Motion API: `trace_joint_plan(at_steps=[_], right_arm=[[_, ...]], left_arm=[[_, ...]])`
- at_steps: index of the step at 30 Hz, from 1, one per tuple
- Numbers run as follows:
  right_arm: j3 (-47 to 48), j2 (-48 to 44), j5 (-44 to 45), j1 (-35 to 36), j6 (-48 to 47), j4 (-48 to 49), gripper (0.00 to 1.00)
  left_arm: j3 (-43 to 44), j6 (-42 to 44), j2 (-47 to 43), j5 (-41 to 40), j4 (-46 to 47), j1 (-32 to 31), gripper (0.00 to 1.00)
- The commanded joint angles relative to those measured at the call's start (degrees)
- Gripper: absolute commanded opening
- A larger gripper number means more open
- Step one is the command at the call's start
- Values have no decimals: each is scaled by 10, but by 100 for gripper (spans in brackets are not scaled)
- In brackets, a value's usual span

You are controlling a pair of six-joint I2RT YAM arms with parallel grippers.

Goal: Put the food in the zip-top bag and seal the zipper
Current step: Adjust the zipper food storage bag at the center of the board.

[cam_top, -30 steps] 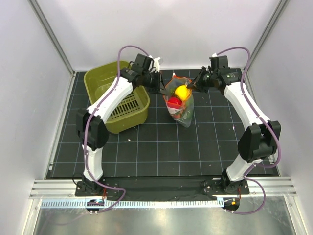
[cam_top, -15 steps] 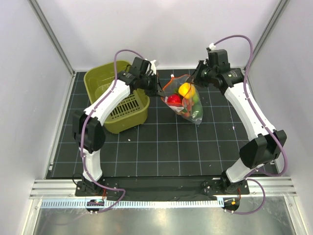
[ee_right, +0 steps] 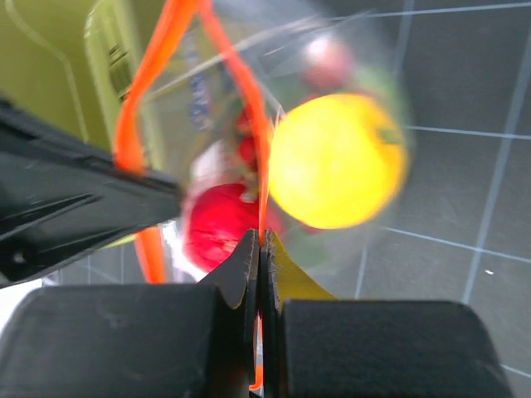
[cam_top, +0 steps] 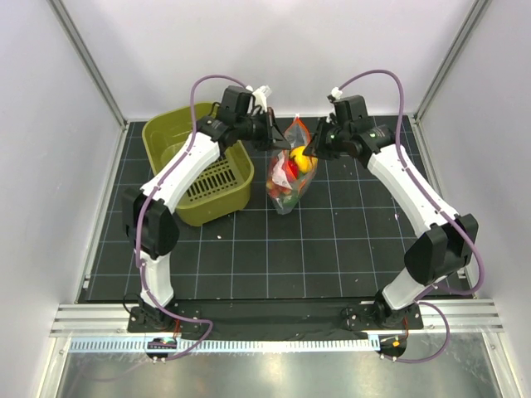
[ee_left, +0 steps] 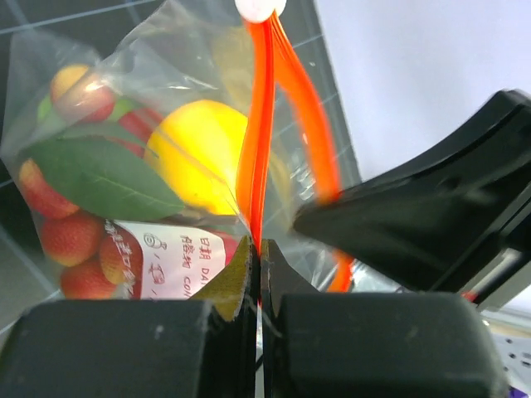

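Table [cam_top: 249, 257], near half: bare grid mat in front of the arm bases.

Zip-top bag [cam_top: 284, 189]: hangs over the far middle of the table, mouth up and body sagging toward the near side. Cannot tell if its bottom touches the mat.

Food [cam_top: 290, 170]: all inside the pouch and bunched low. A yellow ball [ee_left: 199, 162] sits uppermost, with red and green pieces below it.

Zipper [ee_left: 254, 157]: the two tracks bow apart between the grips, so the mouth reads as unsealed.

Left end effector [ee_left: 258, 253]: jaws together, clamped on the zipper at one end. Right end effector [ee_right: 260, 245]: likewise clamped on the strip at the other end.

Handling, my judgement: the film is thin, limp and slick, the load is light but swings, and the toys will not bruise. The strip is the only stiff part (the best place to pinch). Keep it taut and press along it.

Olive-green slotted basket [cam_top: 217, 206]: far left of the table, apart from the bag.
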Motion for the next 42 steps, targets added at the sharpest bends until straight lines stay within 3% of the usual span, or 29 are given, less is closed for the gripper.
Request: trace_joint_plan(at_steps=[1,8,16,22,25,28,31,42], right_arm=[[23,3,-45,21,-10,49,1],[41,33,-97,28,-3,60,1],[-23,-9,-141,43,-7,118,1],[-65,-22,-140,43,7,125,5],[-73,-23,-134,43,14,130,9],[-72,-28,-120,41,17,127,28],[-88,-47,-108,30,29,141,36],[-181,-84,-190,-9,111,282,53]], left_arm=[[14,-30,4,57,80,-14,0],[-15,-38,7,68,84,-14,0],[-8,-65,28,126,84,-14,0],[-41,-62,20,109,74,-14,0],[-43,-53,25,111,65,-12,0],[-42,-39,28,110,54,-9,0],[-38,-23,32,108,34,-4,0],[-40,-17,29,110,21,12,3]])
